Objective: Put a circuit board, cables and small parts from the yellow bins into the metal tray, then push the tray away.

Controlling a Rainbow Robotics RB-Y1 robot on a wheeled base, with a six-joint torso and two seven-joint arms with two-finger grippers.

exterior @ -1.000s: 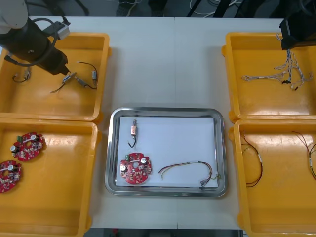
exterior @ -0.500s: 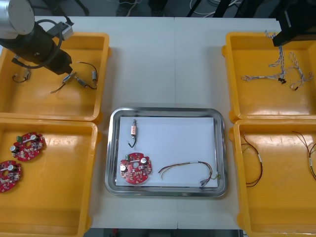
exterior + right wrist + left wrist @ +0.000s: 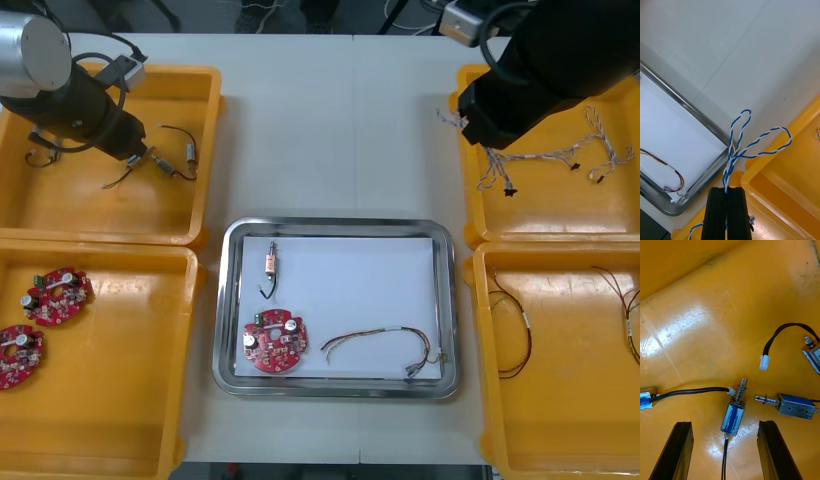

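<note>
White table [image 3: 330,120]; metal tray [image 3: 229,300]; blue-white cable [image 3: 731,159]

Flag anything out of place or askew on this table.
Only the twisted blue and white cable: pinched in the right gripper, its loops trail loose over the rim of the far right bin and the bare table. Things in the tray lie flat. The left gripper hangs open over small metal parts.

No legible text or labels, except a handwritten 3 on one small metal part.
</note>
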